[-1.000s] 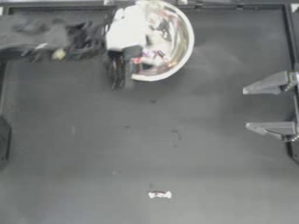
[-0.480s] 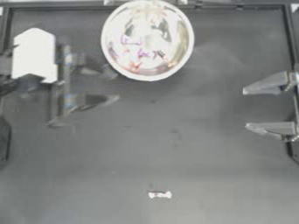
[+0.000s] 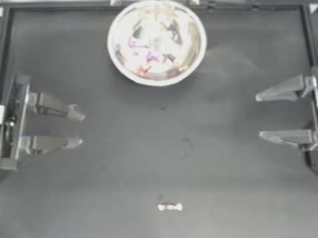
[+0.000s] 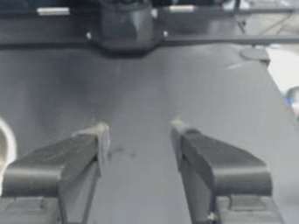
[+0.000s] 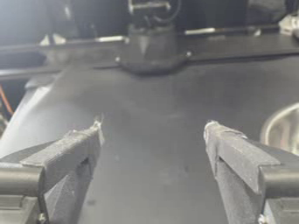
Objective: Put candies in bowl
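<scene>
The dark table (image 3: 186,158) fills the top view. The bowl (image 3: 156,42) sits at the upper middle of the frame, close to the table's top edge; small purple, magenta and red flecks of candies (image 3: 149,56) show against its shiny inside, though how many lie there cannot be told.

The left gripper (image 3: 77,126) rests at the left edge, a little above mid-height, jaws spread apart with only bare table between them. Its wrist view shows the fingertips (image 4: 100,131) separated and nothing grasped.

The right gripper (image 3: 260,116) sits at the right edge at about the same height, jaws wide apart and released, also holding nothing. Its wrist view shows the gap between the fingers (image 5: 219,133) over bare table, with the bowl's rim at one side.

One candy (image 3: 169,206), white-wrapped, lies alone at the lower middle of the frame, well apart from the bowl and both grippers.
</scene>
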### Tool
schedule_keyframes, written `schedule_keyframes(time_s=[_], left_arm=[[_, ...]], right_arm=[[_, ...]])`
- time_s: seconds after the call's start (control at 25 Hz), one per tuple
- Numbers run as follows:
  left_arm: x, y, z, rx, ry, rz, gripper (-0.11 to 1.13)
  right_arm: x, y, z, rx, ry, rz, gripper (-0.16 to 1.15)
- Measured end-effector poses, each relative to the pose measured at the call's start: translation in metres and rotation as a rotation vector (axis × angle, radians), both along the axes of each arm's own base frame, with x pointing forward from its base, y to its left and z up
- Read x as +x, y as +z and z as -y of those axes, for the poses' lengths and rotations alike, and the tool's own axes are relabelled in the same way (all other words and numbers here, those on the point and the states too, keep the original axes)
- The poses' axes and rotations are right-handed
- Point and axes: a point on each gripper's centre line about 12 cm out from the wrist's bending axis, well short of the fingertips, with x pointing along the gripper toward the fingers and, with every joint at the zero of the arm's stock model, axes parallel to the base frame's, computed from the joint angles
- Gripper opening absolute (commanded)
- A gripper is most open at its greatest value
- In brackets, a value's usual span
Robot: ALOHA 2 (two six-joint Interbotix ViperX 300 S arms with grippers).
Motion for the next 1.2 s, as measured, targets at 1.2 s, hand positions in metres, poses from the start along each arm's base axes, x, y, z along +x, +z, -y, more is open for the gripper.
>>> schedule_keyframes(time_s=[1.2], left_arm=[[-0.032, -0.014, 0.000, -0.019, 0.007, 0.050, 0.84]], right_arm=[[0.163, -0.029, -0.086, 0.054, 0.027, -0.940, 0.99]])
